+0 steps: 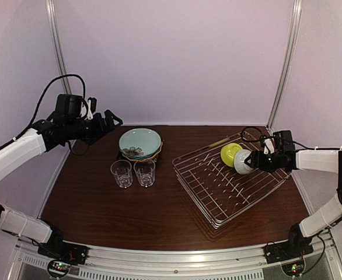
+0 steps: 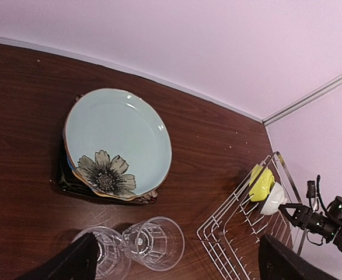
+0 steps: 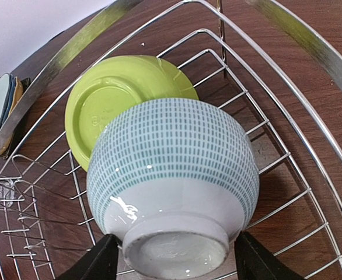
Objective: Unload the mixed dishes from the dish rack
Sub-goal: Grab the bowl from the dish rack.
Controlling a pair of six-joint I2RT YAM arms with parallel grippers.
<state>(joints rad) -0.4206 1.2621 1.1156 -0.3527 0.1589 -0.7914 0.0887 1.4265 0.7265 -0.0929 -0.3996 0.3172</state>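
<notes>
over the wire rack (image 3: 311, 39), right hand (image 3: 175, 259) straddles round glazed bowl (image 3: 177, 157); grip unclear.

bright, even light, all views sharp, small glints on the white bowl (image 3: 171, 175).

plate stack (image 1: 140, 143): rear centre-left | two glasses (image 1: 122, 173): before it | dish rack (image 1: 217, 195): right | near bowl (image 1: 243, 161), far bowl (image 1: 229, 153): in rack's rear corner

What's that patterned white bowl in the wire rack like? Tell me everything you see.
The white bowl looks like glossy ceramic, banded with small blue-green dashes and plain near its round foot. It lies tipped on its side in the rack, foot toward the right hand, seemingly against a yellow-green bowl. The hand's fingers flank the foot; contact is unclear.
</notes>
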